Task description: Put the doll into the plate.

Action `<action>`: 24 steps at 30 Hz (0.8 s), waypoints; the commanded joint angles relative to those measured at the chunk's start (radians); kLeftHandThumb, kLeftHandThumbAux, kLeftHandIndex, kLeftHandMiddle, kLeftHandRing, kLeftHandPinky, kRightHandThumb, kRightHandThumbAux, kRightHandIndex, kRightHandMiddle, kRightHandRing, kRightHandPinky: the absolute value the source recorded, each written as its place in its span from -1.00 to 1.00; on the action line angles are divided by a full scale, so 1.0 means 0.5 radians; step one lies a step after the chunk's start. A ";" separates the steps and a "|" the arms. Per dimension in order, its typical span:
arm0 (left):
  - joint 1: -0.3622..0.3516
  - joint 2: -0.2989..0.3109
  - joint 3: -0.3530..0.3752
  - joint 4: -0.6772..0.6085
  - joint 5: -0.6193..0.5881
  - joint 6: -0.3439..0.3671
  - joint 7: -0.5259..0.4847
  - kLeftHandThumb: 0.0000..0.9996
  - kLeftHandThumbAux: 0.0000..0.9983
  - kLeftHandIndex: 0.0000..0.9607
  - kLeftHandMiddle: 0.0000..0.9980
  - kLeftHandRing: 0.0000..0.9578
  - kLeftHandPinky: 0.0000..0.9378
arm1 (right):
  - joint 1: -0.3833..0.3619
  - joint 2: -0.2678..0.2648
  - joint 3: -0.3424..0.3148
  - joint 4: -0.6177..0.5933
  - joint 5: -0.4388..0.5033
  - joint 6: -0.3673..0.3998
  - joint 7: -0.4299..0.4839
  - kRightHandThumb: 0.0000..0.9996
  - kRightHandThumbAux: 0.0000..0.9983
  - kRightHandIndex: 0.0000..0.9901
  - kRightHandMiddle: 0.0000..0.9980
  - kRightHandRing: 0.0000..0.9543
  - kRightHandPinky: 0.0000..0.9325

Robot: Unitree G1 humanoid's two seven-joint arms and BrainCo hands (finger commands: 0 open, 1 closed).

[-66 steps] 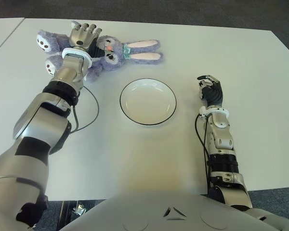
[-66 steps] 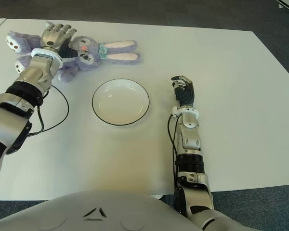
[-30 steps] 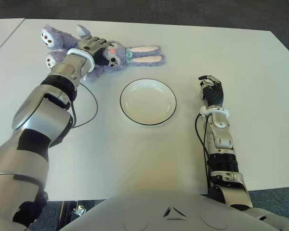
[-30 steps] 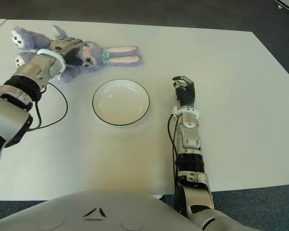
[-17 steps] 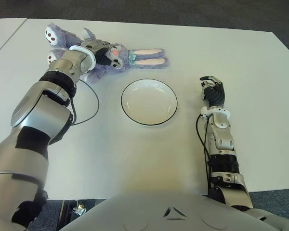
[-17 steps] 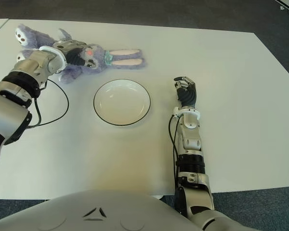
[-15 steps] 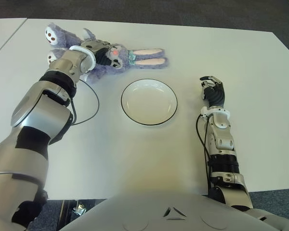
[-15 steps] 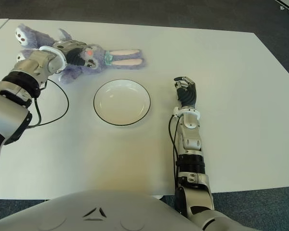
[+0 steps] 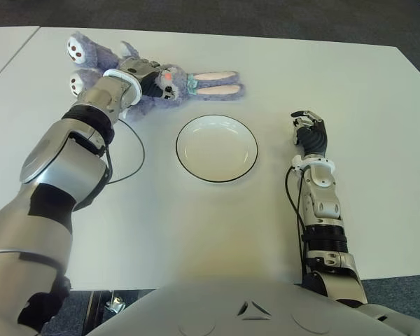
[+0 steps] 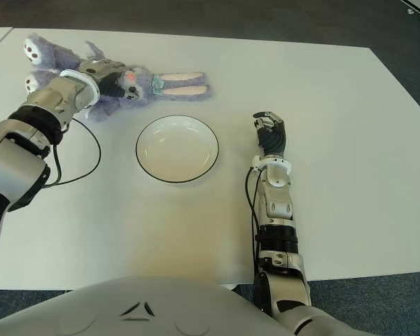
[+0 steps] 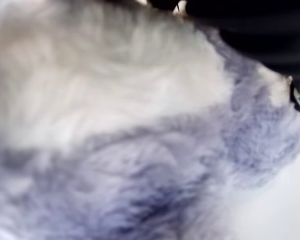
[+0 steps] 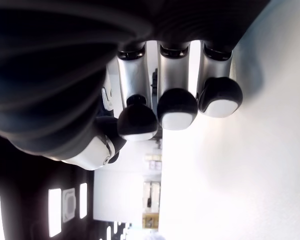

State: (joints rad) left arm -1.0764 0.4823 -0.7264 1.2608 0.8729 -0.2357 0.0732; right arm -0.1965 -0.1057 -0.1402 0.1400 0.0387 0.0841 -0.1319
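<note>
Landmark = plate [image 9: 216, 148], white with a dark rim, empty, sitting on the white surface [image 9: 196, 224].

Far-left of the plate: the doll [image 9: 169, 81], a purple plush rabbit. It lies flat on the surface, not in the plate. Feet with dotted soles point away from the plate; the pink-lined ears [image 9: 215, 81] stretch toward the area just behind the plate's far rim. Ears and plate are apart, not touching.

Left robot hand [image 9: 141, 73] is on the doll's torso/head area, fingers still nearly fully spread, just starting to close over the plush. Left wrist view is filled with purple and white fur [image 11: 140, 125] right against the camera, consistent with the hand being on the doll. Doll looks to be on the surface, not lifted, though I can't tell for certain.

A black cable [image 9: 129, 157] loops off the left forearm onto the surface, left of the plate.

Right of the plate: right robot hand [image 9: 309, 134], well apart from the plate, fingers [image 12: 177, 107] curled in, holding nothing. Whether it touches the surface I can't tell.
</note>
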 commanded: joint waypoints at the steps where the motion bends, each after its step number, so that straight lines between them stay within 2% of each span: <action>1: 0.167 -0.061 -0.090 0.067 0.082 -0.052 0.063 -0.52 -0.56 -0.84 -0.26 0.02 0.29 | 0.118 0.052 -0.009 0.053 0.003 0.093 -0.018 0.45 0.42 -0.11 0.76 0.84 0.90; 2: 0.172 -0.060 -0.096 0.067 0.089 -0.060 0.116 -0.50 -0.55 -0.82 -0.24 0.05 0.32 | 0.119 0.052 -0.010 0.049 0.002 0.096 -0.019 0.45 0.42 -0.11 0.76 0.84 0.90; 4: 0.176 -0.061 -0.106 0.070 0.097 -0.069 0.178 -0.30 -0.41 -0.60 -0.11 0.19 0.47 | 0.121 0.053 -0.010 0.045 0.003 0.100 -0.021 0.45 0.42 -0.11 0.76 0.84 0.91; 6: 0.183 -0.062 -0.131 0.069 0.119 -0.082 0.268 -0.18 -0.35 -0.51 -0.05 0.25 0.53 | 0.122 0.053 -0.010 0.041 0.005 0.103 -0.019 0.45 0.42 -0.11 0.76 0.84 0.91; 7: 0.186 -0.063 -0.145 0.069 0.129 -0.088 0.310 0.02 -0.29 -0.40 -0.01 0.29 0.59 | 0.122 0.052 -0.011 0.040 0.007 0.104 -0.018 0.45 0.42 -0.11 0.76 0.84 0.91; 8: 0.191 -0.069 -0.161 0.070 0.142 -0.089 0.357 0.10 -0.27 -0.36 0.01 0.31 0.61 | 0.122 0.053 -0.011 0.039 0.007 0.103 -0.017 0.45 0.42 -0.11 0.76 0.84 0.91; 10: 0.198 -0.081 -0.176 0.078 0.150 -0.084 0.412 0.47 -0.19 -0.17 0.05 0.39 0.67 | 0.125 0.052 -0.012 0.033 0.007 0.107 -0.018 0.45 0.42 -0.11 0.76 0.84 0.90; 12: 0.207 -0.093 -0.173 0.088 0.142 -0.077 0.455 0.69 0.01 -0.09 0.02 0.42 0.68 | 0.128 0.053 -0.012 0.025 0.005 0.114 -0.020 0.45 0.42 -0.11 0.76 0.84 0.90; 13: 0.212 -0.097 -0.169 0.093 0.136 -0.075 0.472 0.80 0.10 -0.05 -0.06 0.31 0.67 | 0.128 0.053 -0.013 0.023 0.005 0.117 -0.020 0.45 0.42 -0.11 0.75 0.84 0.90; 16: 0.228 -0.107 -0.143 0.104 0.101 -0.090 0.528 0.94 0.22 0.01 -0.15 0.18 0.62 | 0.127 0.054 -0.014 0.018 0.008 0.125 -0.018 0.45 0.42 -0.11 0.75 0.83 0.89; 20: 0.249 -0.104 -0.116 0.107 0.072 -0.143 0.613 0.91 0.29 -0.09 -0.17 0.12 0.55 | 0.127 0.052 -0.018 0.022 0.017 0.121 -0.006 0.45 0.42 -0.11 0.75 0.84 0.90; 22: 0.259 -0.102 -0.115 0.108 0.077 -0.162 0.668 0.96 0.31 -0.11 -0.18 0.03 0.35 | 0.127 0.052 -0.019 0.026 0.016 0.114 -0.005 0.45 0.42 -0.11 0.76 0.85 0.91; 24: 0.268 -0.100 -0.118 0.110 0.083 -0.174 0.723 0.98 0.31 -0.08 -0.17 -0.01 0.27 | 0.130 0.053 -0.018 0.021 0.014 0.114 -0.008 0.45 0.42 -0.11 0.76 0.85 0.91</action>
State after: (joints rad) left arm -1.0287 0.4624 -0.7636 1.2913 0.8953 -0.2735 0.4351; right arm -0.1880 -0.1017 -0.1457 0.1138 0.0414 0.1082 -0.1374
